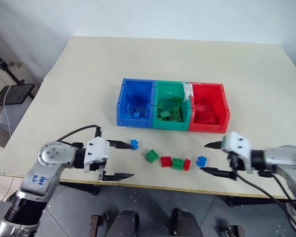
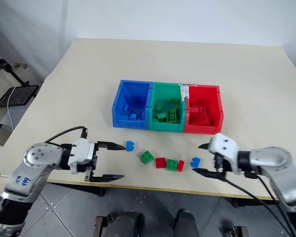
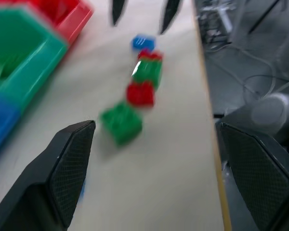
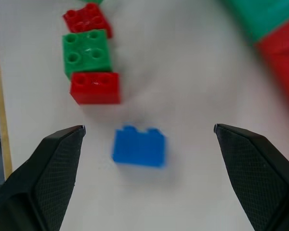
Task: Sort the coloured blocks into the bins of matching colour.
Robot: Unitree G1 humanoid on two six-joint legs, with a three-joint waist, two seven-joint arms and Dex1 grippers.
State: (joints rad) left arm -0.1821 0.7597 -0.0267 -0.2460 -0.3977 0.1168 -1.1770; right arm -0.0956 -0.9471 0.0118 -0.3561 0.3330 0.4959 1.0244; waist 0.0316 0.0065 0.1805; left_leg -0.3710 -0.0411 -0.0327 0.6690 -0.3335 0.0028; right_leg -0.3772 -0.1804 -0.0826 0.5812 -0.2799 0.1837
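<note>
Three joined bins stand mid-table: blue (image 1: pixel 133 120), green (image 1: pixel 170 123) and red (image 1: pixel 205 126), each with several blocks of its own colour inside. Loose blocks lie in a row in front of them: a blue one (image 1: pixel 134 144), then green (image 1: pixel 152 156), red (image 1: pixel 166 161), green (image 1: pixel 178 163), red (image 1: pixel 187 164) and another blue one (image 1: pixel 202 161). My left gripper (image 1: pixel 131 159) is open, pointing right, its far fingertip right beside the left blue block. My right gripper (image 1: pixel 203 157) is open, pointing left, and its fingers straddle the right blue block (image 4: pixel 138 146) without touching it.
The row of loose blocks sits close to the table's front edge (image 1: pixel 153 190). The pale tabletop (image 1: pixel 89 89) stretches wide around the bins. A black stand with a tray (image 1: pixel 12 94) is off the table at the left.
</note>
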